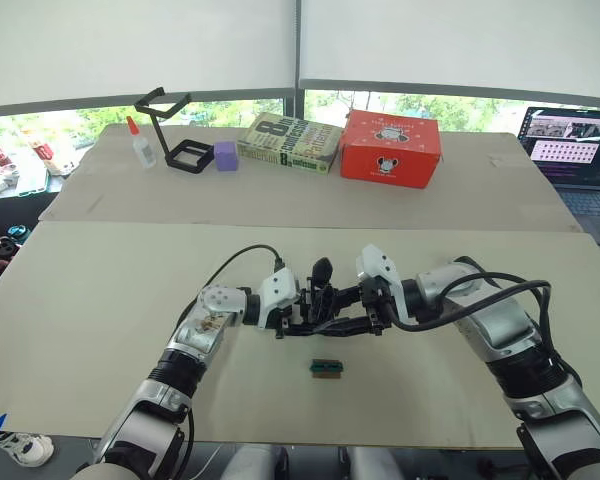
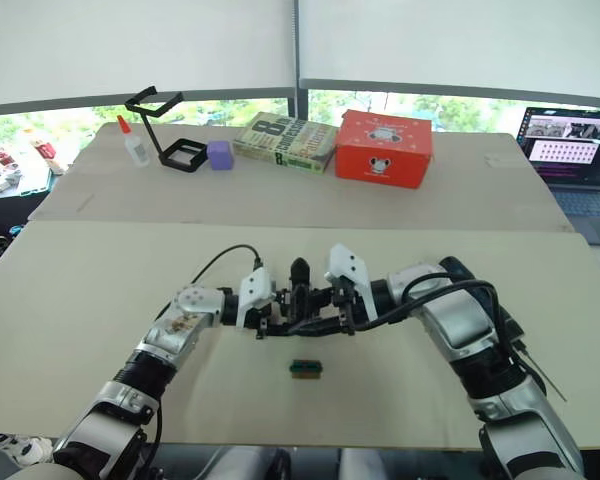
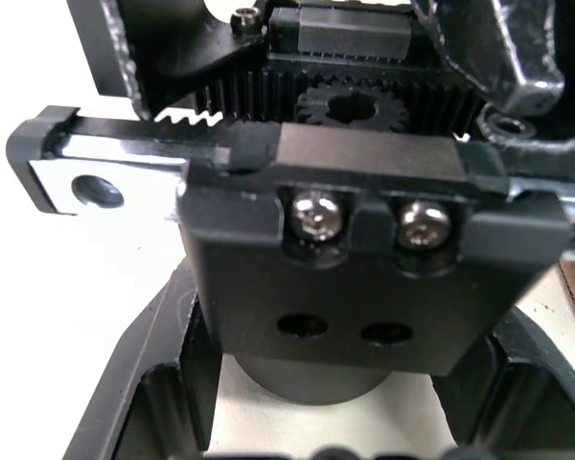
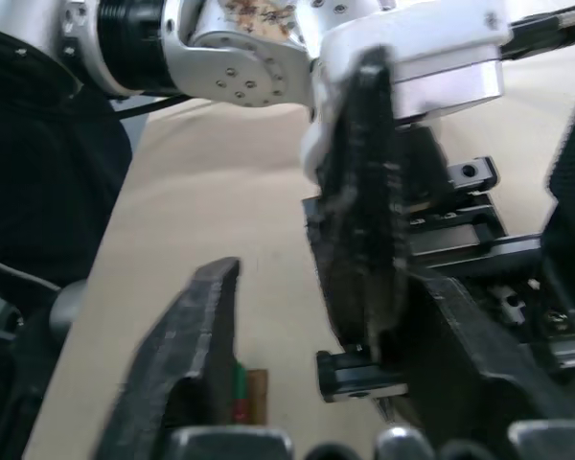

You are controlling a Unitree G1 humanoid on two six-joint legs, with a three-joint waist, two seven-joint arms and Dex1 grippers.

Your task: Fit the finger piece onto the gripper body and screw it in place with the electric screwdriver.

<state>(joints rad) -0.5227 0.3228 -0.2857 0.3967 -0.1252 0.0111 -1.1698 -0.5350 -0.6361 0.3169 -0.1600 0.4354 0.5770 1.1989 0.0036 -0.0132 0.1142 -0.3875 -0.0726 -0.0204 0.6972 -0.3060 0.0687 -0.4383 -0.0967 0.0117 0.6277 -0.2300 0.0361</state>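
Mid-table, toward the near edge: my two claws meet over the gripper body [image 1: 323, 303], a chunky black mechanism with one rounded black finger standing up from it.

My left gripper [image 1: 300, 322] is clamped on the gripper body, its fingers [image 3: 125, 402] flanking the block on either side. From that wrist the body's face shows two bright screws [image 3: 316, 213] side by side above two empty holes, with a toothed rack and a small pinion gear [image 3: 353, 103] beyond them.

My right gripper [image 1: 358, 320] comes in from the opposite side, spread wide and grasping nothing. One of its fingers [image 4: 196, 355] stands apart from the work, with bare table between; the other lies close against the body's rails, though I cannot tell if it touches.

A small green-and-brown block [image 1: 326, 368] lies flat on the table just nearer the front edge than the claws, touching neither.

On the far table, along its back edge, sit a glue bottle [image 1: 139, 143], a black stand [image 1: 175, 130], a purple cube [image 1: 226, 155], a book [image 1: 289, 143] and a red box [image 1: 391, 148]. A laptop [image 1: 572, 145] stands open off that table's right end.
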